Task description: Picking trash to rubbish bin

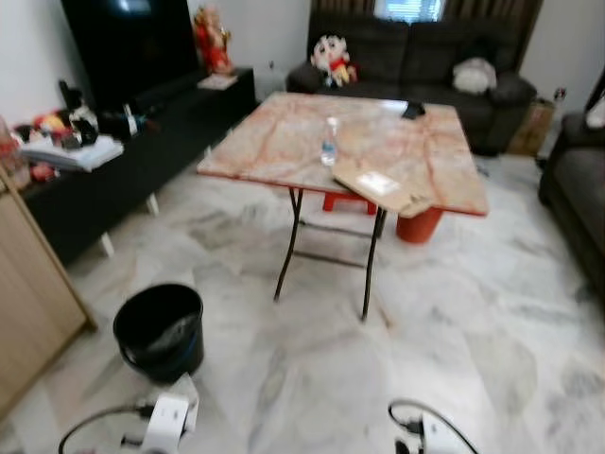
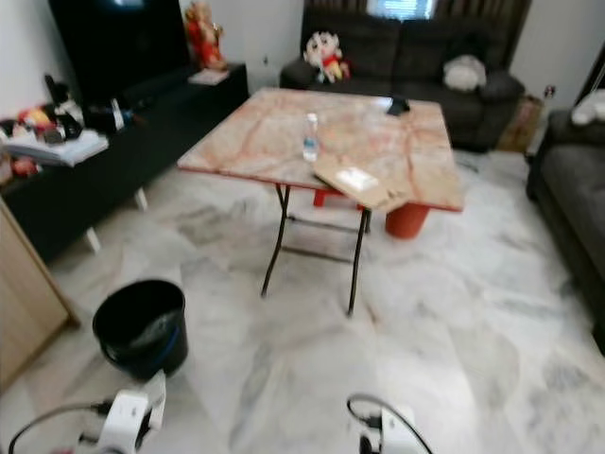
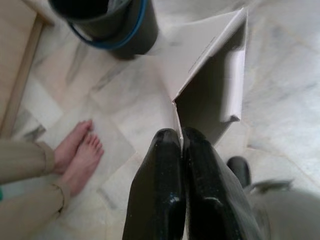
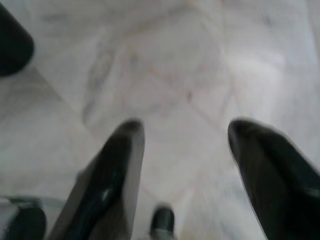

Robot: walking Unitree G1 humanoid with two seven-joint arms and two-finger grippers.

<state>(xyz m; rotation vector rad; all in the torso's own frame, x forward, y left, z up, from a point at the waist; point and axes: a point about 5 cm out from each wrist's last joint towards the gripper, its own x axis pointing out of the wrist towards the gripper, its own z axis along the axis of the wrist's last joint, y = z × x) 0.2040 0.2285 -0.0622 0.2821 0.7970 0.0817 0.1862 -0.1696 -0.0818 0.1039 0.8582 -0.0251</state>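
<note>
L gripper (image 3: 181, 137) clamps white folded cardboard piece (image 3: 207, 85) w/ round black plastic bin (image 1: 159, 330) at 11 o'clock: carry over rim, then release; R gripper (image 4: 182, 132) spread, empty.

Floor (image 1: 454, 322): white marble tiles with grey veining. Folding table (image 1: 284, 142): pink-orange marbled top, red edge, black legs. Rubbish bin (image 1: 159, 331): black, with a blue handle band. Carton (image 3: 210, 85): white outside, grey inside, pinched between the glossy black fingers (image 3: 160, 190) of the left gripper (image 3: 181, 137). Right gripper (image 4: 182, 135): black fingers. Sofa (image 1: 416, 57): dark brown. TV cabinet (image 1: 123, 161): black. Stool under the table (image 1: 418, 225): red-orange. Flat cardboard on the table (image 1: 378, 187): tan with a white label. Person's trouser legs (image 3: 25, 165): khaki.
</note>
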